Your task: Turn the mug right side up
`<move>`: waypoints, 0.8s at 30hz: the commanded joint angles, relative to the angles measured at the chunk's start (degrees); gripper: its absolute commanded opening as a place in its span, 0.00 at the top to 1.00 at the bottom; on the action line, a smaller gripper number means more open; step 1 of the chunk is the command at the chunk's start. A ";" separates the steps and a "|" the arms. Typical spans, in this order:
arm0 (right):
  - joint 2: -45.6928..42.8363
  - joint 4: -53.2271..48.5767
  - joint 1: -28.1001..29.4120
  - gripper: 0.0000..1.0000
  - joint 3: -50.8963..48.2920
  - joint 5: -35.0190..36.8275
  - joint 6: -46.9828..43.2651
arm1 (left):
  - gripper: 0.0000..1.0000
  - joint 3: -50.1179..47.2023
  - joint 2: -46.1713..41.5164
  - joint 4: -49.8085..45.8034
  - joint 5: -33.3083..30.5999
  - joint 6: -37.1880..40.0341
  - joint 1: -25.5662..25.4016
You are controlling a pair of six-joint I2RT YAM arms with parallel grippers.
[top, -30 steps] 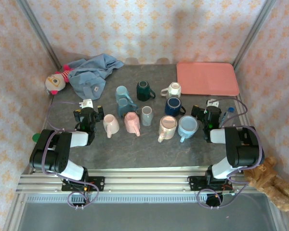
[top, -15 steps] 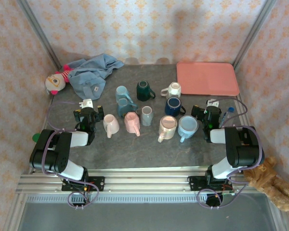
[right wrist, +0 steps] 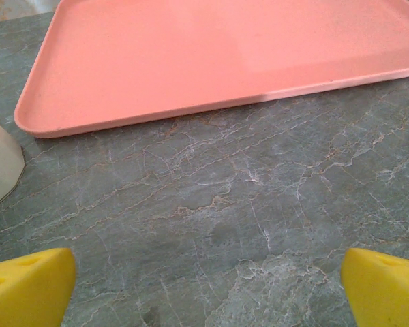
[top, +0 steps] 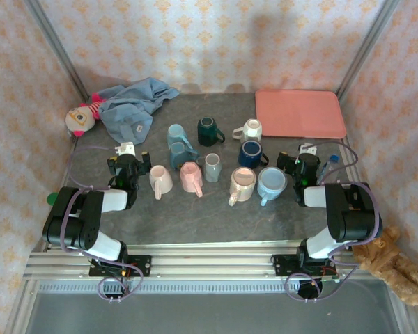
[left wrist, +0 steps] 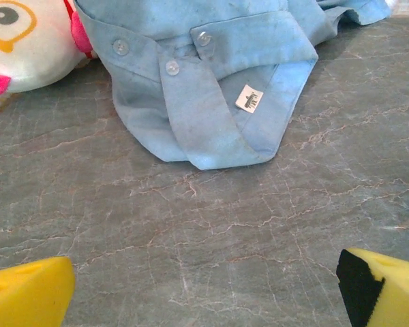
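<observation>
Mugs (top: pixel 212 167) unchanged from earlier frames: ten, clustered between arms (top: pixel 90 216), which stay put. Left gripper (left wrist: pixel 204 289) spread wide, empty; right gripper (right wrist: pixel 208 286) likewise. One tray (top: pixel 299 111), one shirt (top: pixel 132 108), one doll (top: pixel 80 118), one teddy (top: pixel 397 268).

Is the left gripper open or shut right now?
Open: the left gripper shows yellow fingertips far apart, grey marbled table between.

Your left arm (top: pixel 83 219) and right arm (top: pixel 341 212) are both folded low over their bases, wrists pointing forward. Your left gripper (left wrist: pixel 204 289) has its jaws spread wide and is empty. Your right gripper (right wrist: pixel 204 293) is likewise spread wide and empty.
</observation>
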 commanded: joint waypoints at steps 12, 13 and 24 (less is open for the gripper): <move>-0.91 1.57 -0.40 0.01 0.60 1.10 0.13 | 0.00 1.25 -0.06 0.10 1.08 1.11 0.50; -1.10 1.46 -0.40 0.00 0.70 0.85 0.00 | 0.05 1.06 -0.21 0.48 0.33 1.26 0.24; -20.76 -35.31 -0.10 0.08 11.50 0.80 6.63 | 0.03 12.07 -23.75 -39.80 2.67 -1.03 -0.38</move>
